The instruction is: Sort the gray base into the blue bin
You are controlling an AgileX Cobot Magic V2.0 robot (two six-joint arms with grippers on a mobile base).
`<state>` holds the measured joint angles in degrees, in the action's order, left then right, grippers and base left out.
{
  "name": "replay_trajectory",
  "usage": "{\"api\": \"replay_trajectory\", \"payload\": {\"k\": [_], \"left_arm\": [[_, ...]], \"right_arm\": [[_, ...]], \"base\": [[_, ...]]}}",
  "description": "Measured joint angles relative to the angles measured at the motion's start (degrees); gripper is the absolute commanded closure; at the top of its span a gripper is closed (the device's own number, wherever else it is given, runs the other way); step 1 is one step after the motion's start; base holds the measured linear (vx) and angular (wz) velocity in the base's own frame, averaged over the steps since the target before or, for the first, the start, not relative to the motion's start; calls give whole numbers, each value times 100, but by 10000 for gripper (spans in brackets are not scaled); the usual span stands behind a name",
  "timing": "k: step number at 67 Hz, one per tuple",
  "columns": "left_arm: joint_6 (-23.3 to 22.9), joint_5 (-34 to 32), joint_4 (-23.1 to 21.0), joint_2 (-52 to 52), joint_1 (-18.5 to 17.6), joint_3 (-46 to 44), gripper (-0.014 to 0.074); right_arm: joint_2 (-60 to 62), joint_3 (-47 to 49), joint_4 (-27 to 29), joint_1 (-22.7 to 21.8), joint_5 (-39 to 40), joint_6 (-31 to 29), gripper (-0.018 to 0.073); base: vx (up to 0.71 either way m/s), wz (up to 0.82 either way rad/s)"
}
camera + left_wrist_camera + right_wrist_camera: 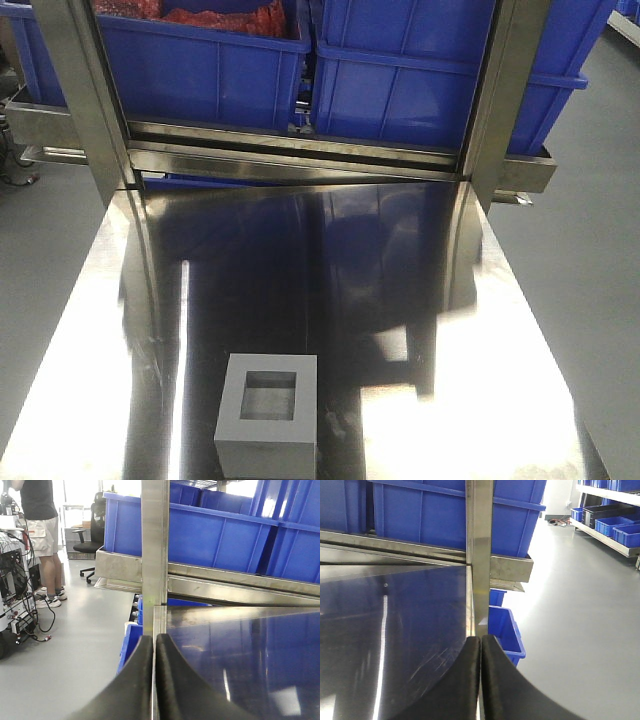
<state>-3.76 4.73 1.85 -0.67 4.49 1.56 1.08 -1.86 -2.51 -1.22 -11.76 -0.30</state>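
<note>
Front view: I see the matte gray box-shaped base (266,413) sitting flat on the polished steel bench (420,300), at the near edge and a little left of centre, with its square recess facing up. Well apart from it, on the far shelf (300,150) behind two steel uprights (90,100), stand a bright-blue plastic bin on the left (200,70) holding red material (215,15) and a second bright-blue plastic bin on the right (430,80).

Left wrist view: my left gripper (154,639) sits low and level, pointing toward the far side along the bench's left edge, in line with the left upright. Its black jaws are pressed together with nothing between them.

Right wrist view: my right gripper (481,640) points the same way along the bench's right edge, lined up with the right upright. Its jaws are closed tight and empty.
</note>
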Motion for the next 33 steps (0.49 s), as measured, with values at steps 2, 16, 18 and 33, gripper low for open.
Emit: {"api": "replay_trajectory", "payload": {"k": [2,16,18,33], "left_arm": [[0,0,0,0,0,0,603],[0,-4,0,0,0,0,603],[0,-4,0,0,0,0,603],[0,8,-185,0,0,-73,603]], "right_arm": [[0,0,0,0,0,0,564],[0,0,0,0,0,30,564],[0,0,0,0,0,0,564],[0,0,0,0,0,0,564]], "base": [[0,0],[0,0],[0,0],[0,0]]}}
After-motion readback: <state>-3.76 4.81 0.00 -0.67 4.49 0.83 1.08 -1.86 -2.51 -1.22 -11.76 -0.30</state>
